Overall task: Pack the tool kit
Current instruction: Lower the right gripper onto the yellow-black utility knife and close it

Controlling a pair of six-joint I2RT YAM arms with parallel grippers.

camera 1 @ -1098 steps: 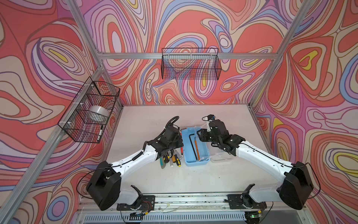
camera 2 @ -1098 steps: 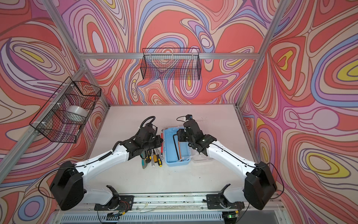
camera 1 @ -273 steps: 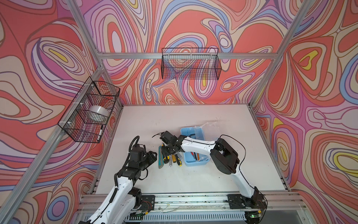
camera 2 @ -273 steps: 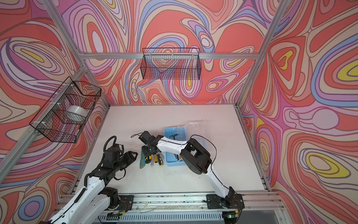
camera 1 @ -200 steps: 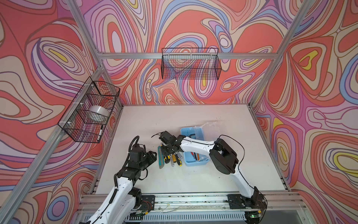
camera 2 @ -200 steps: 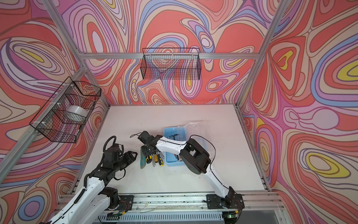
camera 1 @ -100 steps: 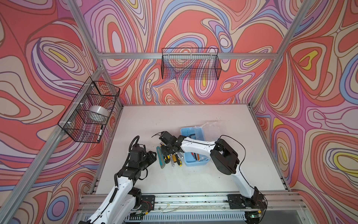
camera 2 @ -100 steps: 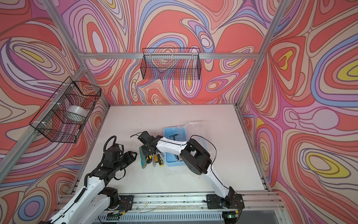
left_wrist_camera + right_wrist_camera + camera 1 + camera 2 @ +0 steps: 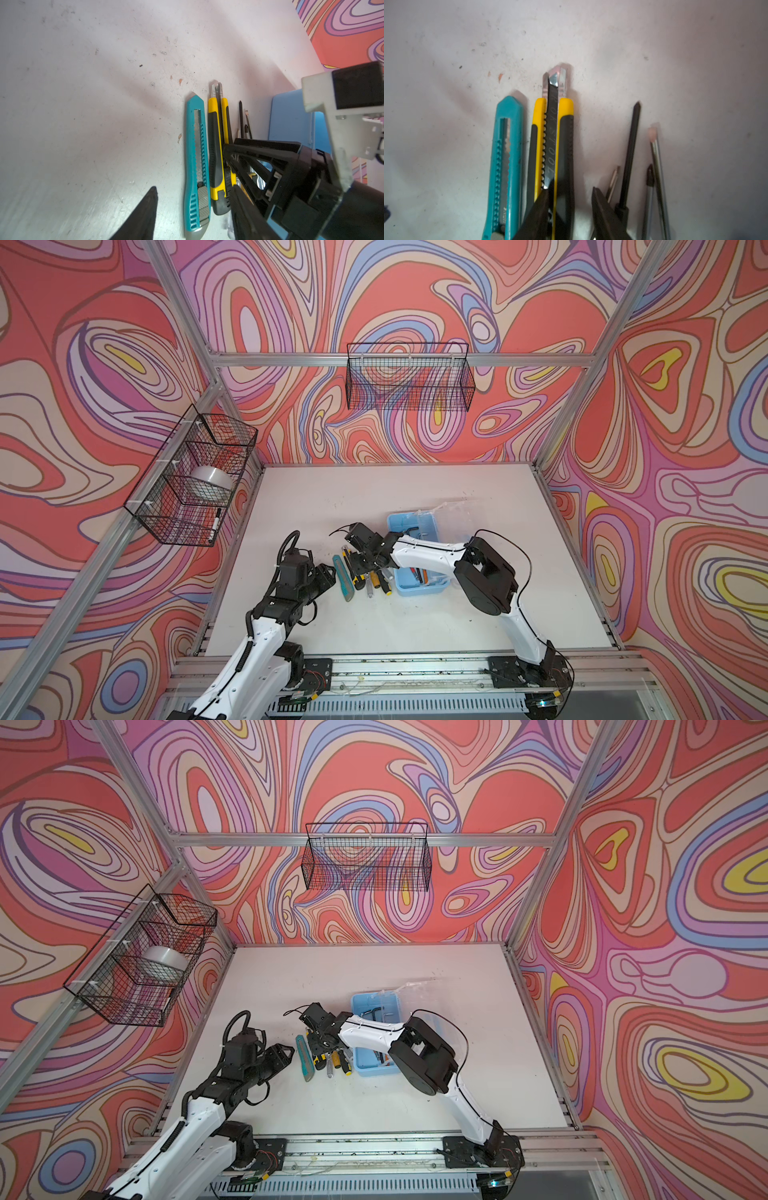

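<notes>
The light-blue case (image 9: 419,587) lies open, its clear lid (image 9: 455,516) tipped back, with hex keys (image 9: 411,531) and pencils (image 9: 415,572) inside. Left of it lie a teal utility knife (image 9: 343,578), a yellow-black utility knife (image 9: 550,135) and screwdrivers (image 9: 376,583). My right gripper (image 9: 570,189) reaches across the case and stands open low over the yellow-black knife. One finger is on the knife's top and the other is beside it on the table. My left gripper (image 9: 328,572) is open and holds nothing, just left of the teal knife (image 9: 196,149).
A black wire basket (image 9: 409,381) hangs on the back wall. Another basket (image 9: 166,506) on the left wall holds a tape roll (image 9: 210,479) and a marker (image 9: 216,524). The right arm's elbow (image 9: 484,576) rises beside the case. The white table (image 9: 374,497) stretches behind the tools.
Since the earliest frames the left arm has drawn back to the front left and the right arm has reached across the case to the tools. Over the last second the right gripper has opened and moved slightly right, and the knives have shifted a little.
</notes>
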